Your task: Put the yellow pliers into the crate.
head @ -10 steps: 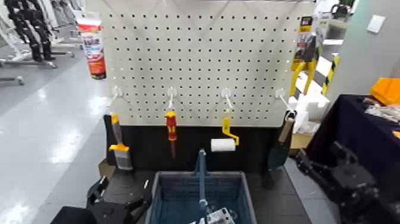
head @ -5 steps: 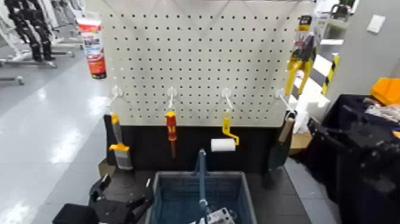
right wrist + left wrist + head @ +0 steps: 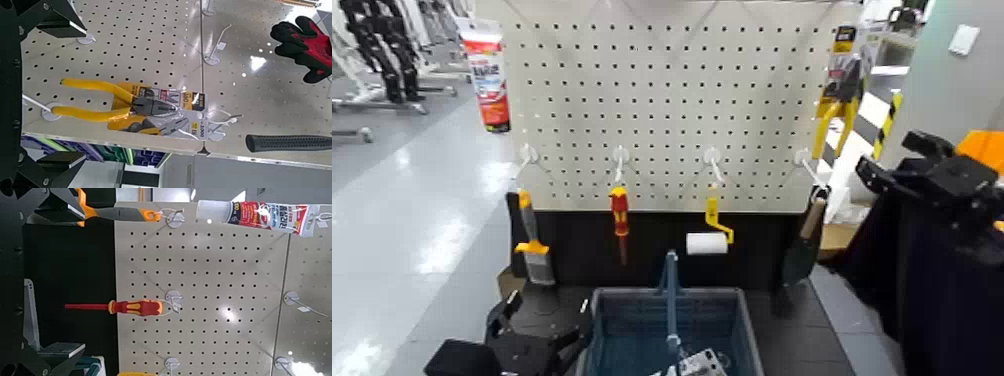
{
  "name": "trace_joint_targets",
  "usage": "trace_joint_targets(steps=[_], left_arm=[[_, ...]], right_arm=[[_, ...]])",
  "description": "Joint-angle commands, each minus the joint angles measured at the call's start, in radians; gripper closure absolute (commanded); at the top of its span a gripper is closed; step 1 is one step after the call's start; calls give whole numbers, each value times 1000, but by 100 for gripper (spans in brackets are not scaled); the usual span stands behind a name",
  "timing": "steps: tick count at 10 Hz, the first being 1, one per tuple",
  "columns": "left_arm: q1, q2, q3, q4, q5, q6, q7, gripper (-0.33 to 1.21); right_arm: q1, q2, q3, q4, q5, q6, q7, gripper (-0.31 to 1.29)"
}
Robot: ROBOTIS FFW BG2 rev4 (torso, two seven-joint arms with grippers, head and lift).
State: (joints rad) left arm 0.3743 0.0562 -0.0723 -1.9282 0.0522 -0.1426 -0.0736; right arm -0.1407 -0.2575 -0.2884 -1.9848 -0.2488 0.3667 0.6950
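Matte black from wrist to fingertip, the robot's left gripper (image 3: 550, 298) and right gripper (image 3: 886, 154) share an angular, jointed build.
Behind the right gripper's blocky, pale-edged fingers (image 3: 61, 19) runs a dark wrist plate (image 3: 9, 94); a boxy black housing (image 3: 462, 359) sits beside the left gripper.

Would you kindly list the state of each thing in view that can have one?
Yellow pliers: on their card, hanging at the pegboard
Right tool: open, near the pliers
Left tool: open, beside the crate
Crate: holding some items, handle bar raised
Screwdriver: hanging, tip down
Paint roller: hanging
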Motion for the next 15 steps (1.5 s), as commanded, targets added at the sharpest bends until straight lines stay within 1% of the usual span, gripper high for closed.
trace_joint_targets(steps=[1,2,3,6,9,12,15], left_arm=[[-5,1,-3,2,-2,-2,-5,15],[-6,-1,-4,0,-2,-2,-6,15],[-6,-4,-4,0,-3,-2,-6,15],[-9,-10,-3,2,-8,-3,-15,14],[-14,-13,-4,2,-11,-3,-23,14],[-17,-19,-3,3,-15,-5,-32,14],[-17,-24,-3,6,-15,-8,-34,14]], right_arm=[[-85,-49,18,60,-15,-2,40,20],[-109,-63,25,77,-15,0,55,20],[-138,-78,35,106,-26,-3,77,20],[-224,-112,83,187,-56,-14,115,20],[-287,-134,127,250,-61,-35,144,21],[-316,-149,144,296,-75,-49,158,21],[-358,-161,184,351,-90,-60,175,22]])
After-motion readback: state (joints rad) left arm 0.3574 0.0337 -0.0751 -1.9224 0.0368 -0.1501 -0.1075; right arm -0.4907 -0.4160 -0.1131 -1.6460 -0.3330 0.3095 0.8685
